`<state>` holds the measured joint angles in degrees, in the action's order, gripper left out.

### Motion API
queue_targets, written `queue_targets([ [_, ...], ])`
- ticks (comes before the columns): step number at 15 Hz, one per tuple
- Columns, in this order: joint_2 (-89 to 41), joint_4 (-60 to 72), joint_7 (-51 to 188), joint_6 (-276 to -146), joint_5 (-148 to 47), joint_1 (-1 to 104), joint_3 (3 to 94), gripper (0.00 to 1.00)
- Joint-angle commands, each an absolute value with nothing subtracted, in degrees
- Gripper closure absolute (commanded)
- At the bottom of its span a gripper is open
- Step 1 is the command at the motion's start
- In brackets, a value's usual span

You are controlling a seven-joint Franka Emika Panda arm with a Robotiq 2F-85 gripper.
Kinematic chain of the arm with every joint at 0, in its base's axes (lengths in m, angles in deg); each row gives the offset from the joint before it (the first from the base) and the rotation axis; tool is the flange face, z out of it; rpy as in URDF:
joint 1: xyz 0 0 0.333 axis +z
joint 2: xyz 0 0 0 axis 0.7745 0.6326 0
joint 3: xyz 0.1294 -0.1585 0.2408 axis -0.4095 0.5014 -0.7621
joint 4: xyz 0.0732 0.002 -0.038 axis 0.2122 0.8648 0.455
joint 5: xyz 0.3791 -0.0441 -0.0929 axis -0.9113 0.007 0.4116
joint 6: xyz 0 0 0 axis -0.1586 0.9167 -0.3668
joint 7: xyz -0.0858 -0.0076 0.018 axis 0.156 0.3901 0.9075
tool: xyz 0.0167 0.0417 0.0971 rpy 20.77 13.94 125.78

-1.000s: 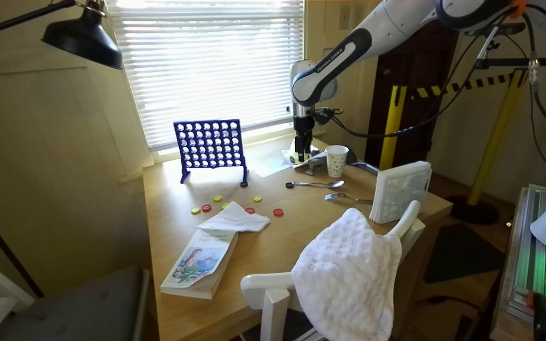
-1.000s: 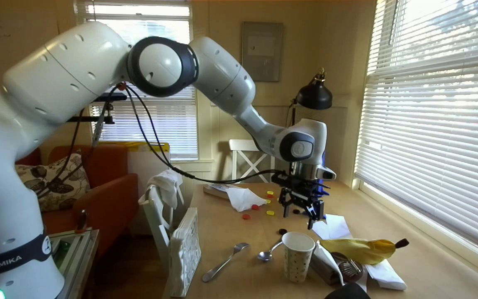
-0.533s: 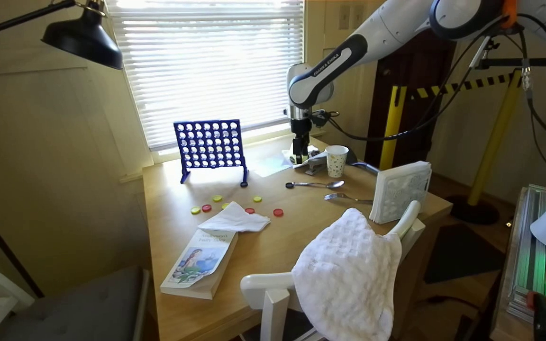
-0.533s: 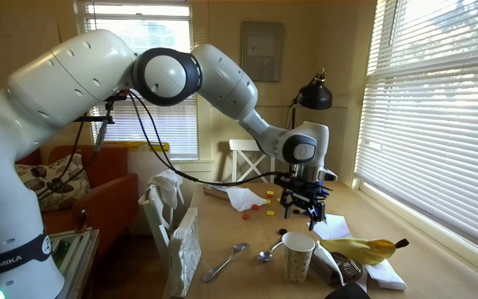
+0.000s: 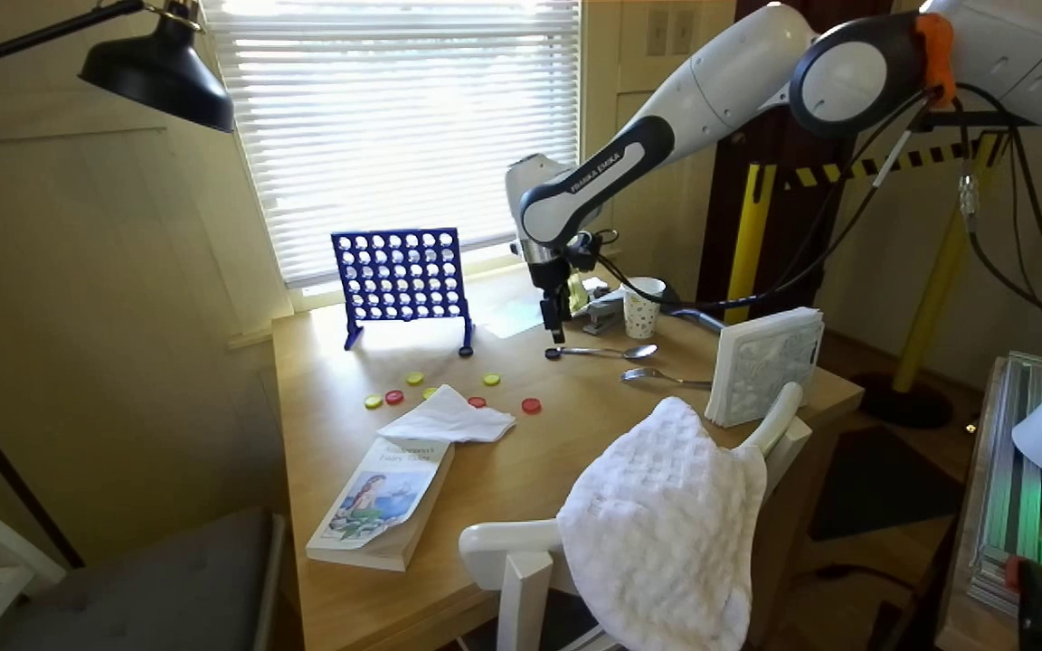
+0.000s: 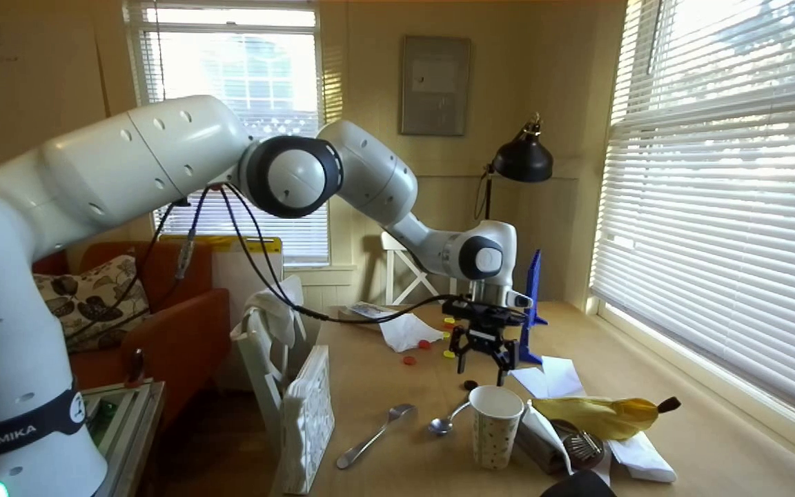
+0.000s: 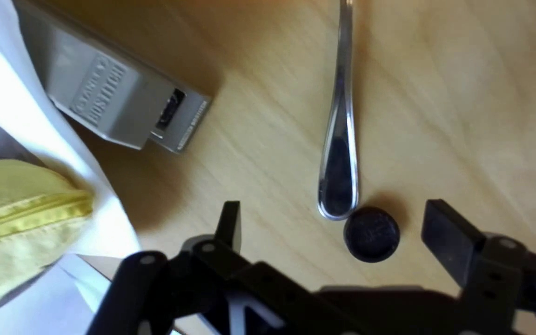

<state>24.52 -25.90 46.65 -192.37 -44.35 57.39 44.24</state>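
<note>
My gripper point(image 7: 334, 218) is open and empty, pointing down just above the table; it also shows in both exterior views point(image 5: 554, 333) point(image 6: 482, 373). A small round black disc point(image 7: 372, 235) lies on the table between the open fingers in the wrist view, nearer the right finger. It also shows in both exterior views point(image 5: 553, 354) point(image 6: 470, 385). The handle end of a metal spoon point(image 7: 338, 186) touches or nearly touches the disc. A grey stapler point(image 7: 105, 88) and a yellow zipped pouch point(image 7: 21, 204) with white paper lie to the left in the wrist view.
A patterned paper cup point(image 5: 641, 309), a fork point(image 6: 371, 442) and a white napkin holder point(image 5: 765, 366) stand or lie nearby. A blue game grid point(image 5: 402, 274) stands near the window. Red and yellow discs, a napkin point(image 5: 449, 418) and a book point(image 5: 381, 502) lie on the table.
The arm has come down and moved away from the pouch and papers. The gripper is now lower, over the black disc by the spoon handle. The objects on the table look unmoved.
</note>
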Motion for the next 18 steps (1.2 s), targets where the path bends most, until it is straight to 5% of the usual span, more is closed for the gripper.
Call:
queue_targets([
  [1, 30.2, -34.3, 47.1, -188.9, -41.5, 59.6, 45.1, 0.00],
  [8, 34.5, -39.5, 46.1, -192.2, -42.4, 59.3, 44.4, 0.04],
  [12, 36.5, -42.6, 43.5, -190.7, -43.8, 58.4, 42.6, 0.29],
  [14, 36.6, -43.2, 42.6, -189.4, -44.1, 58.5, 42.0, 0.29],
  [18, 36.0, -42.6, 42.8, -188.5, -44.5, 58.6, 41.3, 0.65],
])
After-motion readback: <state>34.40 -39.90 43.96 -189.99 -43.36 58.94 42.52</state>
